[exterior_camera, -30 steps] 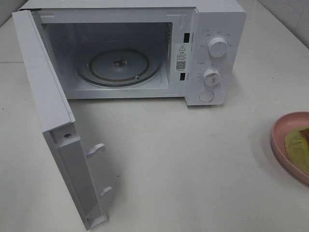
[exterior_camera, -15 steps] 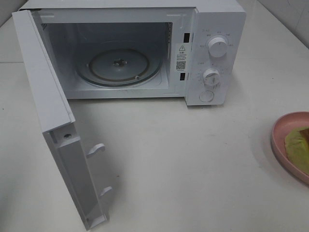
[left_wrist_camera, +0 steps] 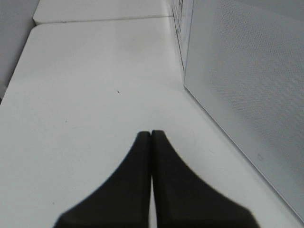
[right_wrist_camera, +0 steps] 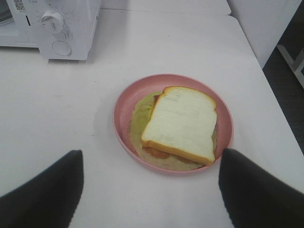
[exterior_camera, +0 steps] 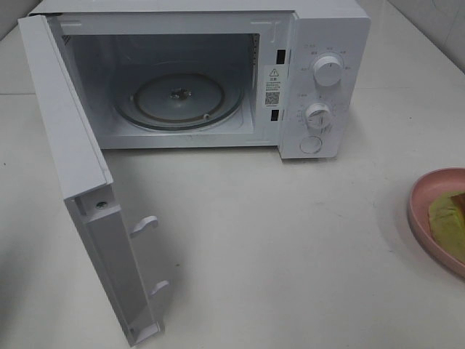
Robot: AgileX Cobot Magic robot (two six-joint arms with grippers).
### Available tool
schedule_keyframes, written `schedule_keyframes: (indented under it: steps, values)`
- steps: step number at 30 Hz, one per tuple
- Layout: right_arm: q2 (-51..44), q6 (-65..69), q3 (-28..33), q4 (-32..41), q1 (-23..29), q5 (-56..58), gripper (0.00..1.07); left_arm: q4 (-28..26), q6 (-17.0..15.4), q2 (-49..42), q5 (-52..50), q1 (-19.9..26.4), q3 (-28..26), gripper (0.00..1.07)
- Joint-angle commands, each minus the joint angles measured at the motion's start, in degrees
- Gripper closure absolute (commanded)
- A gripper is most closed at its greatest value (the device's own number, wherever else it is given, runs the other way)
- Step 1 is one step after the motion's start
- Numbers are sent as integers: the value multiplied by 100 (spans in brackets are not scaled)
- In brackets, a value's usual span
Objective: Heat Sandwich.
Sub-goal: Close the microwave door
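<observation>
White microwave [exterior_camera: 196, 73] sits on the white tabletop [exterior_camera: 290, 247] with its door [exterior_camera: 80, 182] swung wide open, round glass turntable [exterior_camera: 178, 98] bare inside, two round knobs [exterior_camera: 328, 70] on the panel. The sandwich [right_wrist_camera: 180, 123], a square white slice with tan crust over yellow-green filling, lies on a round pink plate [right_wrist_camera: 124, 102] well right of the microwave. Right gripper [right_wrist_camera: 149, 190] hovers near the plate, fingers spread wide and empty; left gripper [left_wrist_camera: 151, 137] has fingers pressed together, empty, beside the door's perforated panel.
</observation>
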Motion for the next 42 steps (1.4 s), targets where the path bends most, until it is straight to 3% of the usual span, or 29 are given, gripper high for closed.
schedule_keyframes:
  steps: [1,9,15,17,18,19,23,31,38,42]
  values:
    - [-155,-34,11,6,-34,-69,32,6,63,229,-1117,11,292,107]
    - [-155,-34,11,6,-34,-69,32,23,57,1220,-3123,6,670,107]
    - [-155,-34,11,6,-34,-69,32,195,-115,1839,-3833,-6,670,107]
    - [-155,-34,11,6,-34,-69,32,424,-286,2074,-4079,-6,670,107]
    - [-155,-34,11,6,-34,-69,32,762,-527,2275,-4360,-6,670,107]
    - [-155,-34,11,6,-34,-69,32,762,-527,2275,-4360,-6,670,107]
    - [-155,-34,11,6,-34,-69,32,1759,-1192,2813,-4945,-6,670,107]
    - [-155,-34,11,6,-34,-69,32,2555,-1644,3724,-6068,-40,527,107]
    - [-155,-34,11,6,-34,-69,32,2527,-1679,4125,-6096,-625,201,107]
    - [-155,-34,11,6,-34,-69,32,2229,-1662,4475,-6188,-951,92,107]
